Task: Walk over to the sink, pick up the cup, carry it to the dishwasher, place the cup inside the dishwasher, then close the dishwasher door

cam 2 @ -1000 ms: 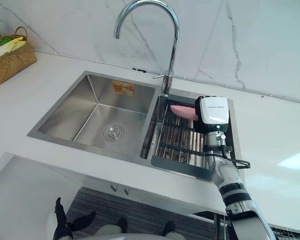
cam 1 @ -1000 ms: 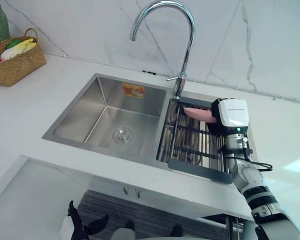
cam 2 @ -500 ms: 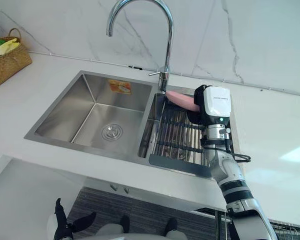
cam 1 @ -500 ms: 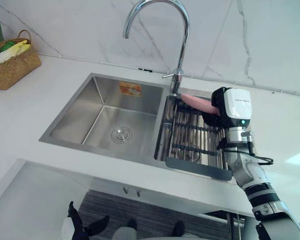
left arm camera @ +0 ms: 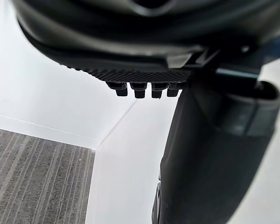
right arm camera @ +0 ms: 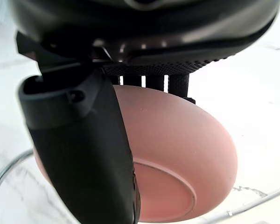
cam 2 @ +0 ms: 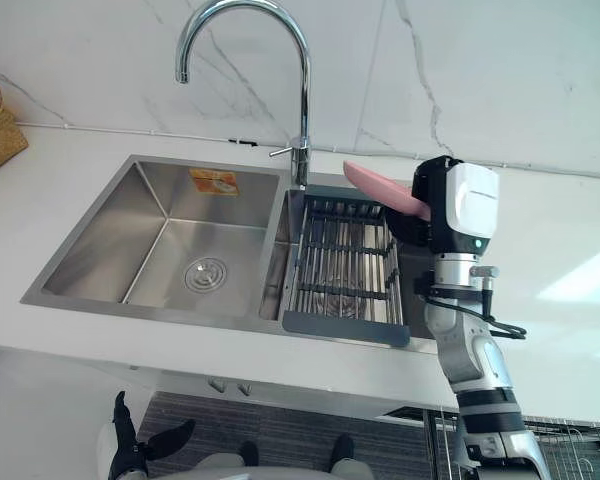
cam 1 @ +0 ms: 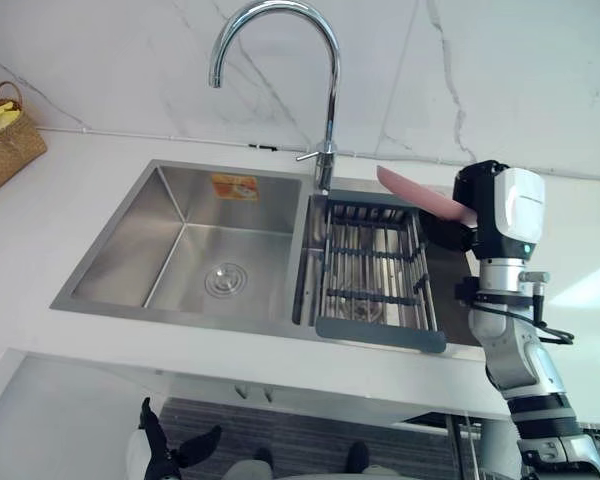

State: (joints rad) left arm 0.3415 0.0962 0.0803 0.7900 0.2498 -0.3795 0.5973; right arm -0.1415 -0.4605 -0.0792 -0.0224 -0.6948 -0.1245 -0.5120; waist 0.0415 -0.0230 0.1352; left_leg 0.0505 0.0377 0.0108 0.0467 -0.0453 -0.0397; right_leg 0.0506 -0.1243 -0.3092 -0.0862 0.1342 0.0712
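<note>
Pink bowl (right arm camera: 177, 140), right hand (cam 1: 477, 205) clasping, raised, seemingly tilted

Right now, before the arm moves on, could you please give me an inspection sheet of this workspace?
Surface: white countertop with a steel double sink; a dish rack sits in its right basin.
Job's things: pink bowl, held above the rack's far right corner.
Clutter: wicker basket at the counter's left edge.
Hands: right hand curled round the bowl; left hand hanging low over the floor, fingers relaxed.
Cables: a black one looping along the right forearm.
Surroundings: marble wall, a tall curved faucet, striped floor below.
</note>
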